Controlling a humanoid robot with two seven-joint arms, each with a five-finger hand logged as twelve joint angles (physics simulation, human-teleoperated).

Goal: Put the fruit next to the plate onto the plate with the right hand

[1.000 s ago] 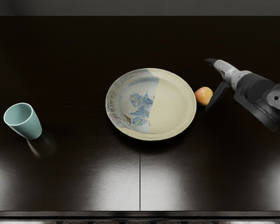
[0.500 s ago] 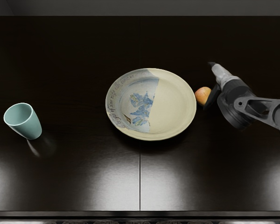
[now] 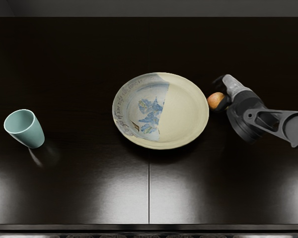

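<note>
We see the fruit (image 3: 215, 101), small and orange-red, lying on the dark table (image 3: 89, 188) just right of the plate (image 3: 188, 111), close against its rim and not on it. The right hand (image 3: 231, 90) is pressed up to the fruit's right and far sides, its arm reaching in from the right edge. We cannot tell whether the hand has closed on the fruit or only rests beside it. The plate, cream with a blue pattern on its left half, sits near the table's middle. Well apart, far to the left, stands a pale blue-green cup (image 3: 24, 128).
</note>
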